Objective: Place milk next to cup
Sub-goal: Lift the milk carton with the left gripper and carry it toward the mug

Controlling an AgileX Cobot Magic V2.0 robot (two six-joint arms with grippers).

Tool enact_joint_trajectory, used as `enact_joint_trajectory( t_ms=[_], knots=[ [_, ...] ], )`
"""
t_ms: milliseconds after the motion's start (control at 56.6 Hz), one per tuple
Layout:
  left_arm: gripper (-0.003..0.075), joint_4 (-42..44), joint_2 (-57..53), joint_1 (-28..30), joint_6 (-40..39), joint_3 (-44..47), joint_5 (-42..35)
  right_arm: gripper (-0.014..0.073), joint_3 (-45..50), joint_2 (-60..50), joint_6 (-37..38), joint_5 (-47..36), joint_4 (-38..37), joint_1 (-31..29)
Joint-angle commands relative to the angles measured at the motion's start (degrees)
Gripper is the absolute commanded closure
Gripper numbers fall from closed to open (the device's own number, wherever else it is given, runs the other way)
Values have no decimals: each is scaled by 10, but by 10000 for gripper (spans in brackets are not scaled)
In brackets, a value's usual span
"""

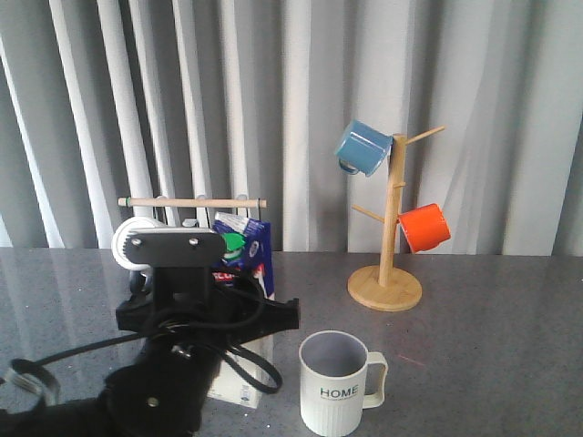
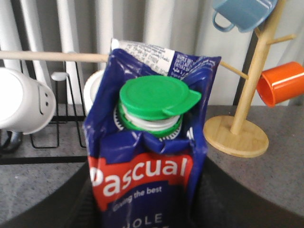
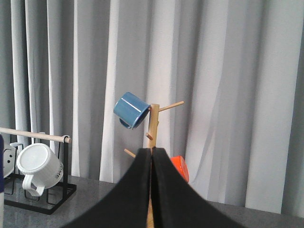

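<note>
Between the left hand [image 1: 239,360] fingers stands the milk [image 2: 147,156], gripped.

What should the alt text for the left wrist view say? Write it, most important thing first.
A blue milk carton with a green cap and red "Pascual" label fills the centre, close to the camera. Behind it stand a wooden mug tree holding a blue mug and an orange mug, a white mug on a rack, and grey curtains.

Behind everything we see pale grey curtains [image 1: 273,109] hanging in long vertical folds. Below, we've got a dark grey speckled tabletop [image 1: 492,355], evenly and softly lit.
</note>
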Motion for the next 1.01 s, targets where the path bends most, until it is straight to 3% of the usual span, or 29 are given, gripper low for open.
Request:
enact_joint_trajectory(
  t_ms=[0, 124, 318, 989],
  knots=[
    [726, 13, 8, -10, -46, -24, -37, 602, -15, 0, -4, -38, -2, -3],
    [726, -9, 22, -10, -111, -24, -82, 602, -15, 0, -4, -38, -2, -3],
    [726, 0, 36, -17, -140, -24, -105, 602, -15, 0, -4, -38, -2, -3],
    [726, 15, 88, -34, -140, -21, -120, 602, -15, 0, -4, -38, -2, -3]
  ],
)
